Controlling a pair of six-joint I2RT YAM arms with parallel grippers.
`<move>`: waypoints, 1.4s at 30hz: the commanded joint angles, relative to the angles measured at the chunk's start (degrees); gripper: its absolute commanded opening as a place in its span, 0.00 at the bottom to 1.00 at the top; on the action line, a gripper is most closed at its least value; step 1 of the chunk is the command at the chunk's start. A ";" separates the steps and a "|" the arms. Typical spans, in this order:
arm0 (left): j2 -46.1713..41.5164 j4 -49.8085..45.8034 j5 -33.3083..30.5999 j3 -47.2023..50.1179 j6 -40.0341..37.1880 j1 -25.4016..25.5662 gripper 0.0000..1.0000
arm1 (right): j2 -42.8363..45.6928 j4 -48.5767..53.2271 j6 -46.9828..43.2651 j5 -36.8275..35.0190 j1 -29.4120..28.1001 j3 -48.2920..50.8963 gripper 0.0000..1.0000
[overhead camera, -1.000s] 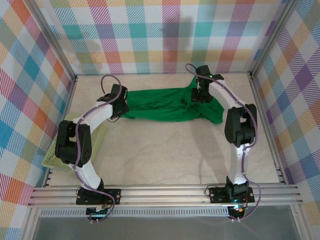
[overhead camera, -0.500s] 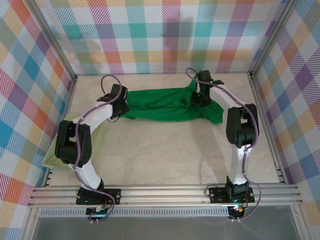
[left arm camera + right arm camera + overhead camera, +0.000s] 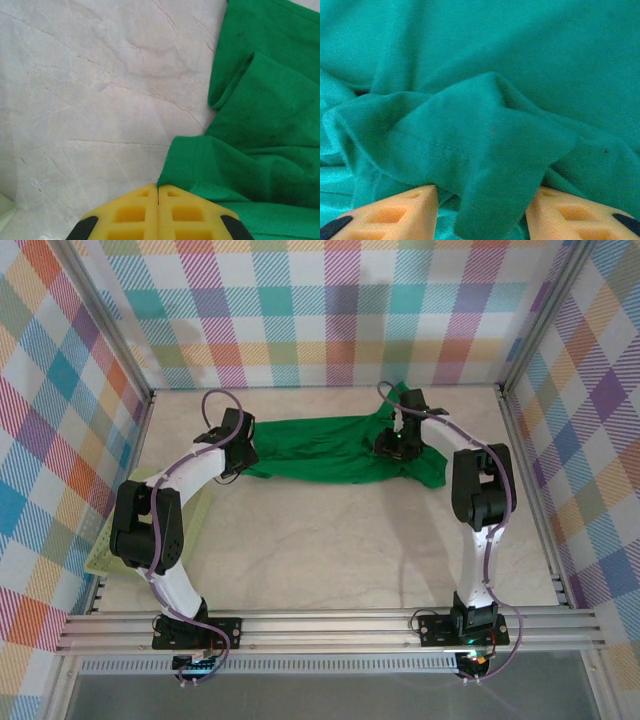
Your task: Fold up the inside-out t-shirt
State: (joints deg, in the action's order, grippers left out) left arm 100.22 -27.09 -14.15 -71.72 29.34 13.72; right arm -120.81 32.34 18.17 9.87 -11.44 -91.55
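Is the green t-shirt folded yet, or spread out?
Not folded. The t-shirt lies stretched sideways across the far table, rumpled and bunched at its right end; no neat fold shows.

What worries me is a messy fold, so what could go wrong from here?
1. The right end effector has its jaws apart around a bunched ridge of the shirt; closing may pinch several layers and drag wrinkles along.
2. The left end effector is shut at the shirt's edge, with little or no cloth visibly pinched; a pull may slip off.
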 commanded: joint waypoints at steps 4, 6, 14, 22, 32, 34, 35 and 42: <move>-1.66 -1.09 -0.20 0.45 0.32 -0.50 0.00 | 2.85 -5.61 6.66 7.45 2.85 1.62 0.51; -1.70 -1.16 -0.23 0.58 0.38 -0.52 0.00 | 2.95 -7.40 7.71 8.75 3.17 1.98 0.51; -1.97 -0.99 -0.18 0.84 0.48 -0.40 0.00 | 1.55 -9.88 10.02 13.29 3.93 1.05 0.49; -1.80 -0.85 -0.02 0.87 0.54 -0.48 0.00 | 3.67 -14.70 11.18 14.51 3.98 5.62 0.48; -1.68 -0.86 0.00 0.95 0.63 -0.52 0.00 | 6.38 -12.91 9.80 8.95 3.55 7.16 0.33; -1.79 -0.98 -0.16 0.97 0.65 -0.53 0.00 | 7.26 -13.46 10.84 7.55 3.84 8.65 0.36; -1.79 -0.96 -0.18 0.97 0.63 -0.51 0.00 | 7.64 -14.21 11.44 7.42 3.99 9.48 0.37; -1.82 -1.12 -0.27 0.83 0.50 -0.52 0.00 | 7.61 -16.60 14.12 7.52 4.50 11.89 0.35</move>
State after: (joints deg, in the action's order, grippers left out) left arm 100.20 -27.07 -14.04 -71.44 29.36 13.72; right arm -113.99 17.52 30.63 17.67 -7.31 -80.27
